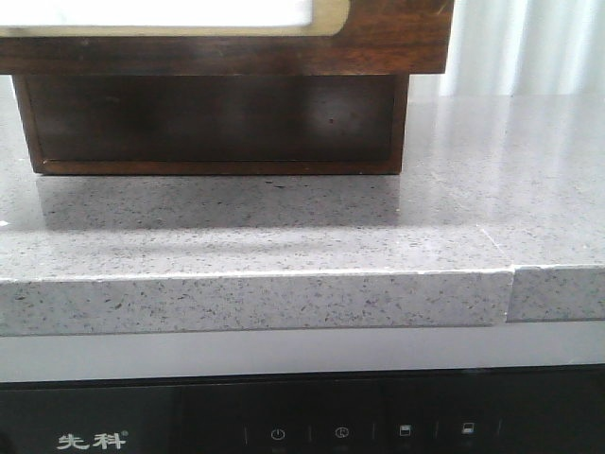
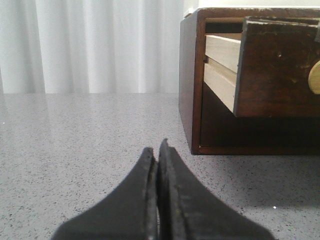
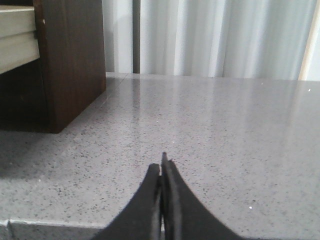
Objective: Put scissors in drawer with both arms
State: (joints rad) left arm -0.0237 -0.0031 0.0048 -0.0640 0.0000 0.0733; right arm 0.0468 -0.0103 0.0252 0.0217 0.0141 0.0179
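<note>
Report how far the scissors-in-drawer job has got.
Done: the drawer already stands pulled out of its cabinet. In hand: nothing; the left gripper and right gripper are shut and empty above the countertop. Left: scissors, in no view, must be found and placed.

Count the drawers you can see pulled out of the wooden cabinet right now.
1. The drawer with the brass-coloured fitting sticks out of the cabinet, at its top, above an open dark bay. Others may be hidden. No scissors in view.
</note>
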